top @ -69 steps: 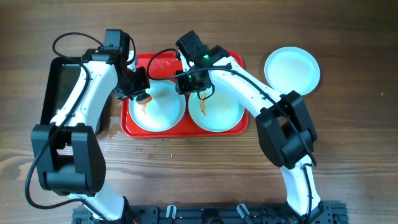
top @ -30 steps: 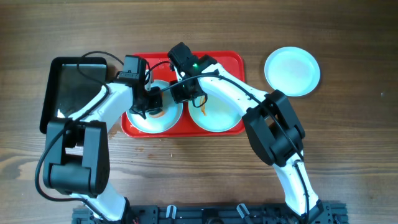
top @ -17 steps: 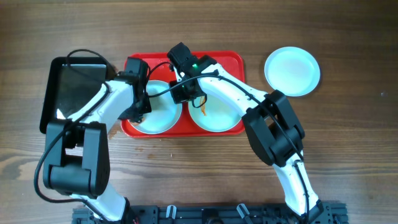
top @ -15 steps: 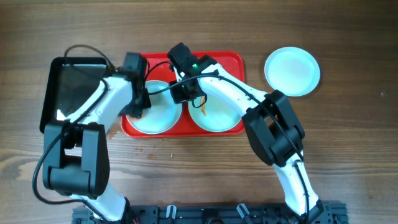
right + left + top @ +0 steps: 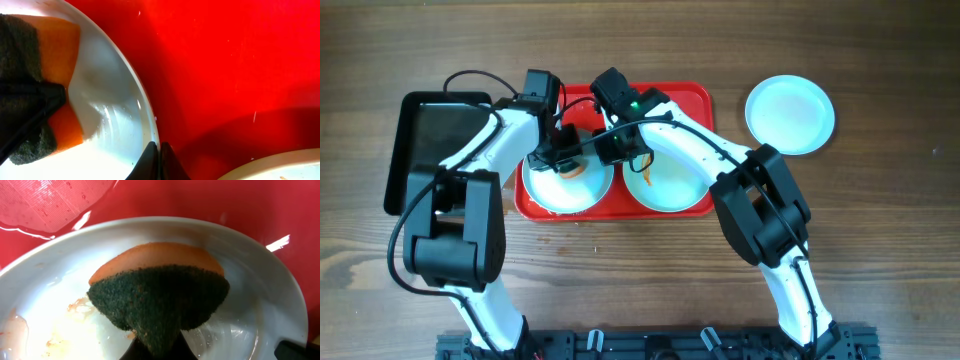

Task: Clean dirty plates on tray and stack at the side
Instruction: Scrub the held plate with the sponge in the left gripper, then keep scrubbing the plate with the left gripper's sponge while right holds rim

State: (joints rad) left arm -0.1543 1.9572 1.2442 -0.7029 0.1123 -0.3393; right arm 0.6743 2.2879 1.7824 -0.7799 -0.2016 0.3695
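Observation:
The red tray (image 5: 690,97) holds two plates. My left gripper (image 5: 563,157) is shut on a sponge (image 5: 160,292) with an orange body and a dark green scrub face, pressed on the left plate (image 5: 542,190). That plate (image 5: 50,310) is wet with orange-brown smears at its left. My right gripper (image 5: 618,150) is shut on the left plate's rim (image 5: 146,120), fingers (image 5: 157,155) pinching it. The right plate (image 5: 680,180) bears an orange smear. A third plate (image 5: 790,113) lies on the table right of the tray.
A glossy black tray (image 5: 430,140) lies left of the red tray. Both arms cross above the red tray's back half. Water pools on the red tray (image 5: 50,202) behind the left plate.
My left gripper with the sponge has swept across the left plate, first toward its left edge, then back to its upper middle. My right gripper has lowered and closed on the rim.

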